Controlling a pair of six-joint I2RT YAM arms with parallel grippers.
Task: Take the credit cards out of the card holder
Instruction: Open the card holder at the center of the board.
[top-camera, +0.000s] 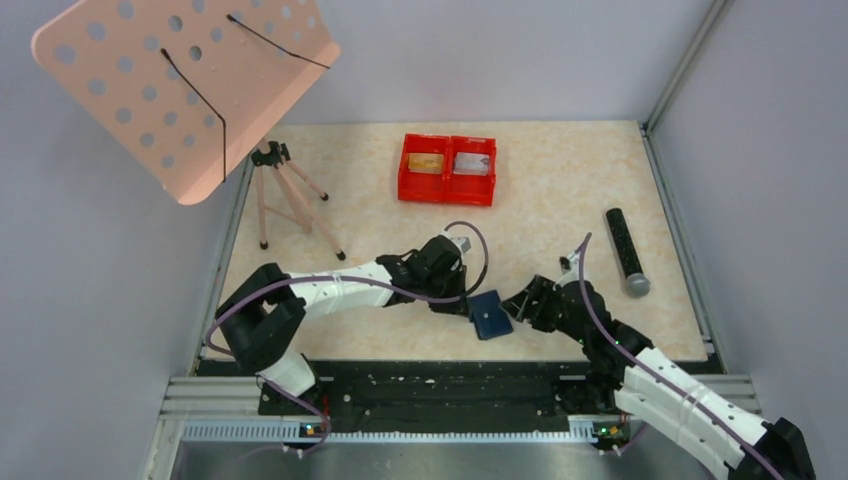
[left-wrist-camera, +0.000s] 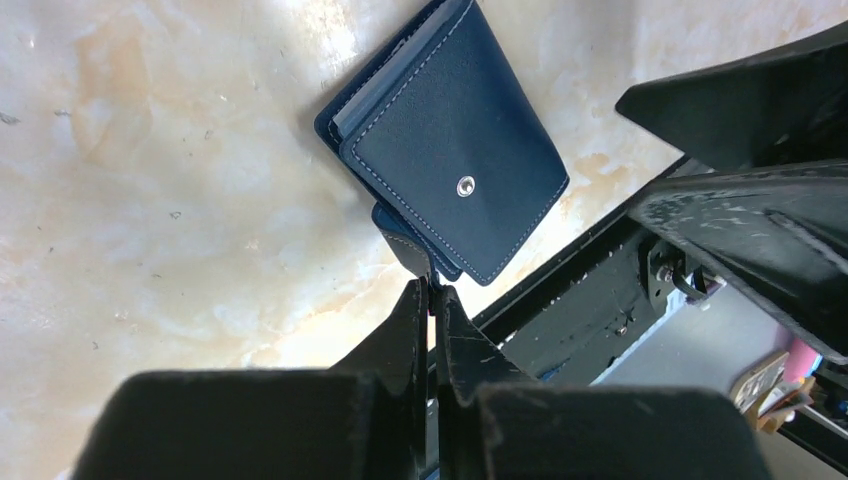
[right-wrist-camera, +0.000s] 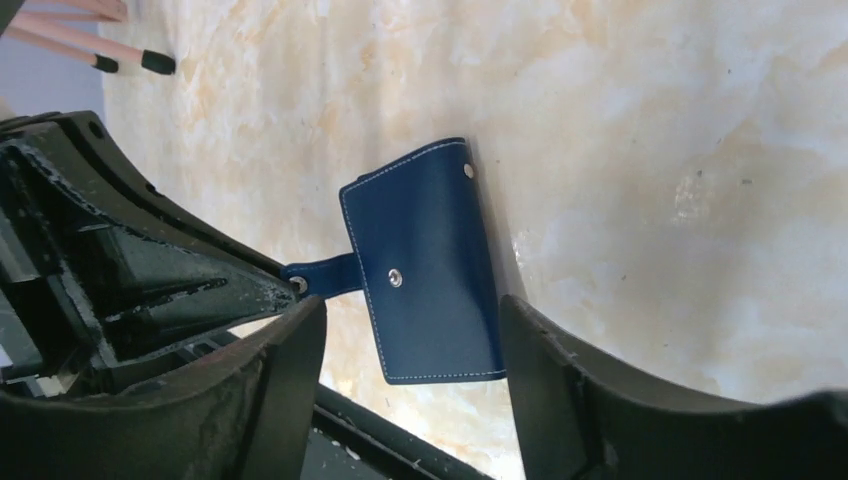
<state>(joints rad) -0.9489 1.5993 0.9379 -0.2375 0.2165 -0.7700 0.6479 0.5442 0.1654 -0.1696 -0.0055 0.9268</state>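
Left gripper (left-wrist-camera: 433, 292) pinched the card holder's (left-wrist-camera: 450, 170) closure tab (right-wrist-camera: 325, 275) from 9 o'clock; right gripper (right-wrist-camera: 410, 325), jaws wide, was just off its 3 o'clock edge.

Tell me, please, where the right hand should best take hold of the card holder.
Probably the card holder across its narrow width, from the long edge facing the right arm, clear of the closure tab. The left hand is shut on that tab, and the open right hand is just off the right long edge.

Card holder (top-camera: 490, 314) before tray (top-camera: 430, 191); cylinder (top-camera: 627, 250) at right
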